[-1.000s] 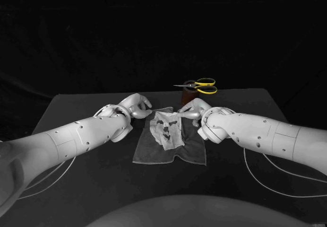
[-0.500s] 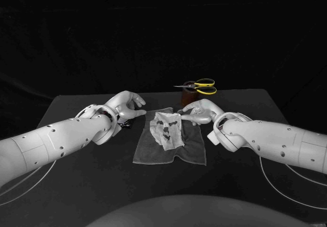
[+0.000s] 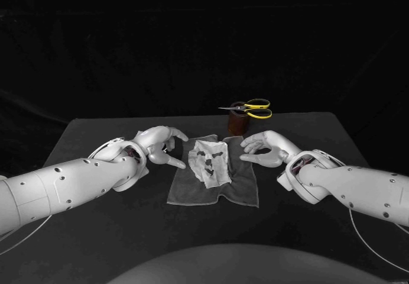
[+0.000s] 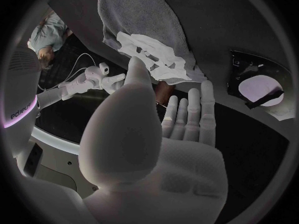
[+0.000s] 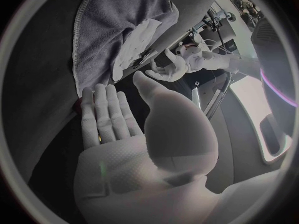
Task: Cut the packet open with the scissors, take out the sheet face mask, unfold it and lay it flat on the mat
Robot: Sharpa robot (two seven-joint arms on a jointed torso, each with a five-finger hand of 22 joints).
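Two robot hands, one mat, one mask, entered by view. Head view: the mat [image 3: 213, 183], a grey cloth, lies mid-table [image 3: 213, 228]. The sheet face mask [image 3: 210, 160] rests on the mat's far half, opened out with its cut-outs showing and its edges somewhat rumpled. The left robot hand [image 3: 160, 147] sits just beside the mat's left edge and the right robot hand [image 3: 266, 149] just beside its right edge. Both are clear of the mask, fingers loose and apart, grasping nothing. Judged: this flanking placement suits hands that have let the mask go and could smooth it from either side, and the task looks near its end. The scissors [image 3: 250, 107] rest on a brown holder [image 3: 237, 123] beyond the mat's far edge, judged parked out of the way because cutting is finished. Left wrist view: the left robot hand [image 4: 168, 154] shows a bare palm with straightened fingers, which confirms it is released, a point the head view leaves less plain. Beyond the fingertips lie the mask [image 4: 156, 59] and the mat [image 4: 134, 10], and the right robot hand [image 4: 102, 79] is on the mat's other side. A dark flat item with a pale oval [image 4: 256, 87] lies off the mat; I cannot tell what it is. Right wrist view: the right robot hand [image 5: 131, 149] likewise has an empty palm and parted fingers. This angle shows the mask [image 5: 134, 50] lifting in small folds off the mat [image 5: 112, 30], with the left robot hand [image 5: 169, 70] opposite, equally empty.
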